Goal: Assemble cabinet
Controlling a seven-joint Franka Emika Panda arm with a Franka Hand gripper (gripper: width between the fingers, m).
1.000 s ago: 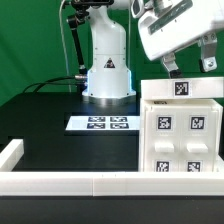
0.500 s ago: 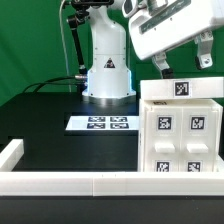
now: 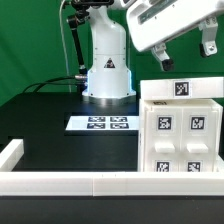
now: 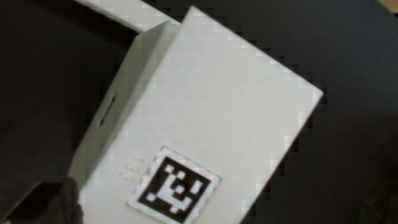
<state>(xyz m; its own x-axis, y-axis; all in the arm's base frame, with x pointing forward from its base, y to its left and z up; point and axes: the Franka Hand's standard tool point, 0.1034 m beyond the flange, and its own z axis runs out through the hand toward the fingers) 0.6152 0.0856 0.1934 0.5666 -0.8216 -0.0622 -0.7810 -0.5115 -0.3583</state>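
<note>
The cabinet (image 3: 180, 125) is a large white box with several black-and-white tags, standing on the black table at the exterior view's right. Its top carries one tag (image 3: 181, 88). My gripper (image 3: 188, 55) hangs open and empty in the air above the cabinet, apart from it. In the wrist view the cabinet's white top (image 4: 205, 110) with its tag (image 4: 178, 185) fills the picture, seen from above. One dark finger (image 4: 36, 205) shows at the picture's edge, and nothing is between the jaws.
The marker board (image 3: 101, 123) lies flat in the middle of the table before the robot base (image 3: 108, 70). Long white border rails run along the near edge (image 3: 70, 181) and the exterior view's left edge (image 3: 10, 153).
My gripper has risen and shifted slightly toward the exterior view's left above the cabinet. The cabinet has not moved.
</note>
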